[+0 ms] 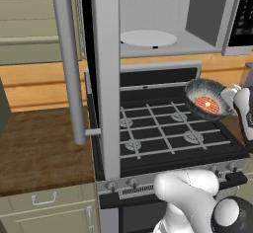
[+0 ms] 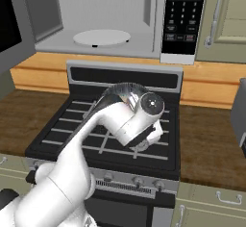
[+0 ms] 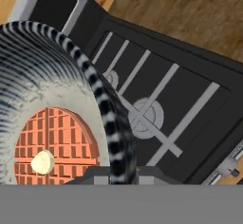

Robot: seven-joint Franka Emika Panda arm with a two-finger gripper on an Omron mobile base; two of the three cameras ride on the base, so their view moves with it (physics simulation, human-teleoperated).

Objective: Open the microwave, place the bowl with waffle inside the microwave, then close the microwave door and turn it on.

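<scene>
Orange waffle [image 3: 52, 144] is sitting in the bowl [image 1: 210, 98], which the gripper [image 3: 121, 175] is pinching by its rim at the right of the left base frame, above the stove [image 1: 168, 133]. Holding it aloft is likely keeping it level for the lift toward the microwave [image 1: 163, 29] at the top, whose door [image 1: 106, 79] is standing wide open, turntable [image 2: 102, 37] waiting.
</scene>
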